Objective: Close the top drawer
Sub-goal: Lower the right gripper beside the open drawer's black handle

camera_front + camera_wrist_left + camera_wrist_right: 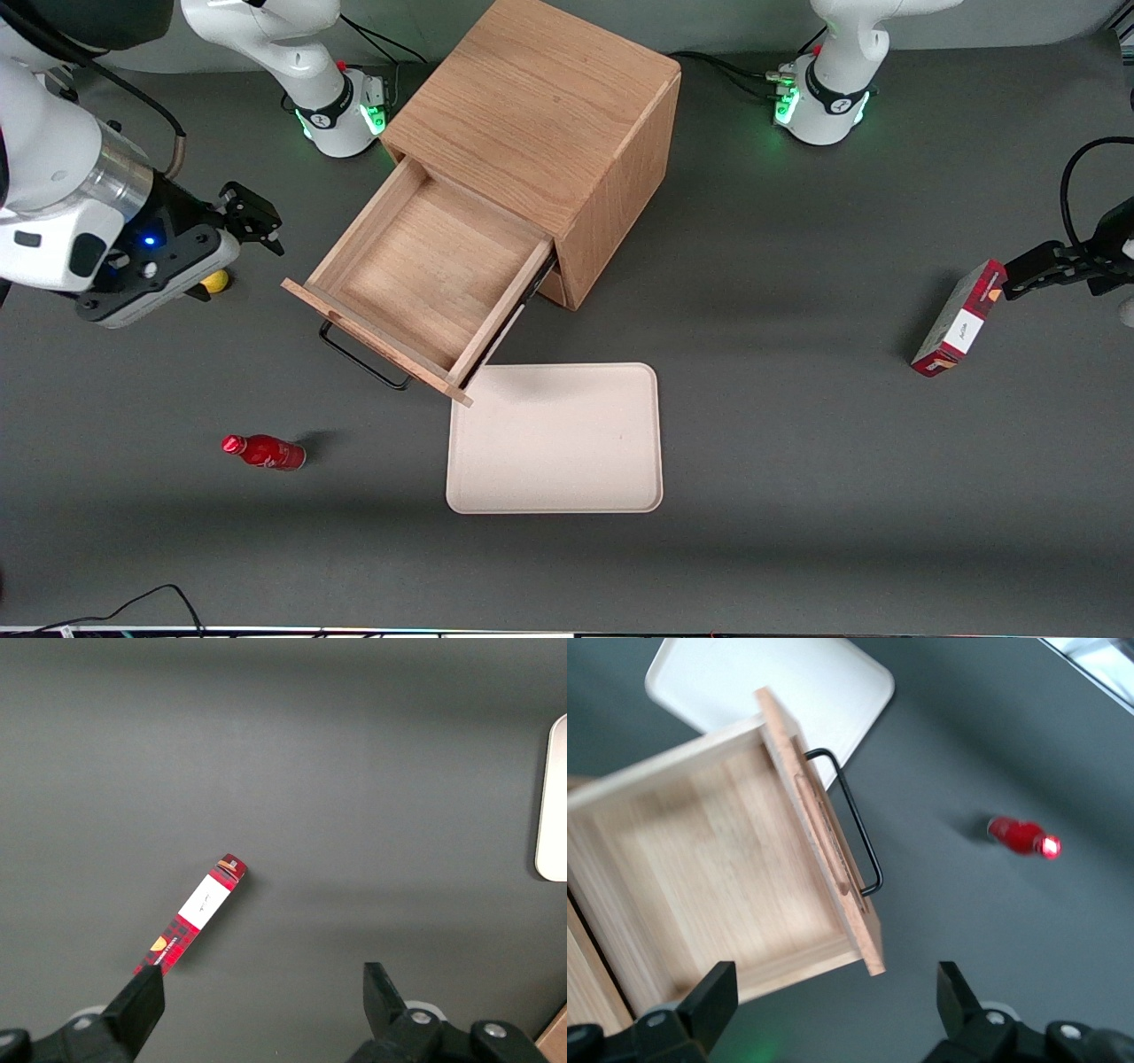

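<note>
The top drawer (423, 270) stands pulled far out of the light oak cabinet (540, 115), and its shallow tray is empty. Its black wire handle (361, 359) runs along the drawer front (372, 341). My gripper (257, 221) hangs open above the table beside the drawer, toward the working arm's end, holding nothing. In the right wrist view the gripper (833, 1001) looks down on the drawer (718, 877), its handle (855, 828) and the end of the drawer front (873, 961). Nothing touches the fingers.
A beige tray (555, 439) lies on the table in front of the drawer, nearer the front camera. A red bottle (264, 452) lies on its side, nearer the camera than my gripper. A small yellow object (215, 282) sits under the wrist. A red box (959, 319) is toward the parked arm's end.
</note>
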Controlling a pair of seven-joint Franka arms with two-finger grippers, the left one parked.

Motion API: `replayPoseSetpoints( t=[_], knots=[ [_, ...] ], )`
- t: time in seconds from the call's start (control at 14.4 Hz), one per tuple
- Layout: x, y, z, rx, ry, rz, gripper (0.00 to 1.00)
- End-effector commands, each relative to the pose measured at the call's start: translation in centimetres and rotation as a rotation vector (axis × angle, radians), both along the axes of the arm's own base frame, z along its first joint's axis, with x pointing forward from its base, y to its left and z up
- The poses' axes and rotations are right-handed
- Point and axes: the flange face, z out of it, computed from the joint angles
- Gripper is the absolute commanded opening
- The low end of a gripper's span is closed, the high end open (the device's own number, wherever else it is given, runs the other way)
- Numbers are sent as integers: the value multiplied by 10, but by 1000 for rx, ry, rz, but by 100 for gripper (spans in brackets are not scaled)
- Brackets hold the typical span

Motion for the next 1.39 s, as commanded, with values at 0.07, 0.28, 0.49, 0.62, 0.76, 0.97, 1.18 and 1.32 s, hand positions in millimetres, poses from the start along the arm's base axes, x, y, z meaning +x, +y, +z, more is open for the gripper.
replayPoseSetpoints(
  t=[0.07, 0.28, 0.49, 0.62, 0.76, 0.97, 1.18, 1.32],
  knots=[
    [11, 5, -10, 31, 13, 268, 100],
    [22, 6, -26, 47, 35, 389, 100],
    [30, 4, -30, 54, 46, 387, 100],
    [34, 3, -36, 57, 53, 374, 100],
    [44, 0, -55, 57, 76, 348, 100],
    [58, -1, -90, 56, 129, 296, 100],
    [74, 1, -130, 59, 165, 265, 100],
    [84, 3, -156, 65, 174, 263, 100]
  ],
)
